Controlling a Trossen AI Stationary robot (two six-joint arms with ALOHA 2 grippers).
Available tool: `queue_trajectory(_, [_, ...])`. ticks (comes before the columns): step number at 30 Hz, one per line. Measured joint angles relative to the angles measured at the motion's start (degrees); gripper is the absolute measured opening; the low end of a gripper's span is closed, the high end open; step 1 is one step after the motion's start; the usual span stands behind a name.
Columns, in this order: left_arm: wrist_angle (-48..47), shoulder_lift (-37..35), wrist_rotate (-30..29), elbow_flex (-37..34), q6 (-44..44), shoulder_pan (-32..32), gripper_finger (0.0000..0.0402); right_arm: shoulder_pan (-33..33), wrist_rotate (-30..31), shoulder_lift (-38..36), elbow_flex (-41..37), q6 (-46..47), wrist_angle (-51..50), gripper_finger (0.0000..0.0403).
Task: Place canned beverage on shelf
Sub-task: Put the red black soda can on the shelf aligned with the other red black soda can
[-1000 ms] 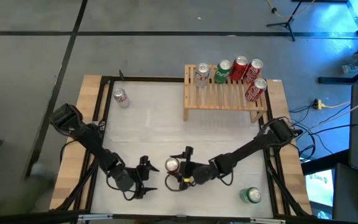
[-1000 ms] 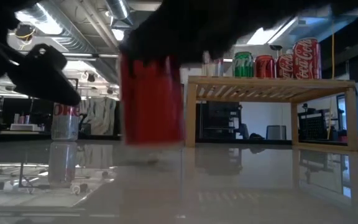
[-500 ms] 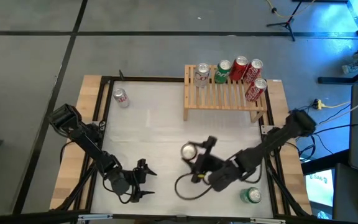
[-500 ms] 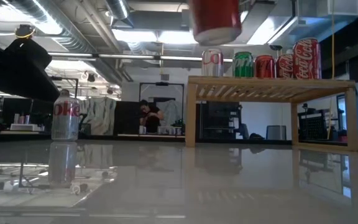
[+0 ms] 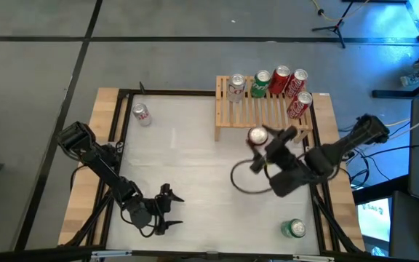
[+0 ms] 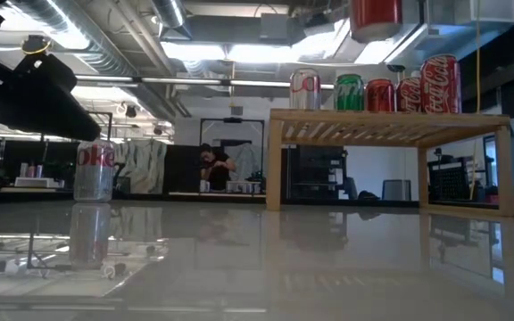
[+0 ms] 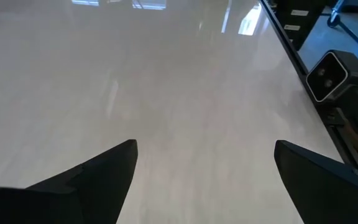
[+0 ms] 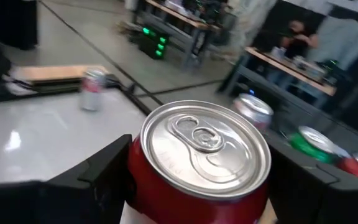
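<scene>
The white table [image 5: 188, 156] stretches wide, and at its far right sits the shelf [image 5: 264, 110], that low slatted wooden rack, with five cans lined along its back and right edge; the front slats look bare, and that seems to be the gap being aimed for. Up in the air just over the shelf's front edge comes the red can [image 5: 257, 136], carried upright, lid to the ceiling, so it can go down flat on its base. The right gripper [image 5: 262, 145] has it: fingers clamped on either side of the can body, clear in the right wrist view, where the silver lid [image 8: 205, 149] sits between the two dark fingers [image 8: 98, 177]. Down at the near left, the left gripper [image 5: 167, 211] waits low over the table, fingers spread wide, nothing between them. Two strays are left: a silver can [image 5: 142, 113] far left, a green can [image 5: 294, 228] near right.
</scene>
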Motion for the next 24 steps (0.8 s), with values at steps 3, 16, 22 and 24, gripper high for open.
queue_trajectory(3, [0.0,0.0,-0.09,0.01,-0.04,0.02,0.0368,-3.3,0.26,-1.1,0.0,4.84,-5.69,0.029])
queue_trajectory(16, [0.11,0.0,-0.81,-0.02,0.03,0.41,0.0368,-18.65,1.34,-1.8,-2.49,25.1,-24.7,0.029])
queue_trajectory(22, [0.11,0.0,-0.97,-0.02,-0.06,0.46,0.0368,-25.04,1.77,-1.78,-6.05,27.96,-24.59,0.029])
queue_trajectory(24, [0.11,0.0,-0.99,-0.02,-0.06,0.46,0.0368,-27.08,1.73,-1.78,-6.74,28.44,-24.6,0.029])
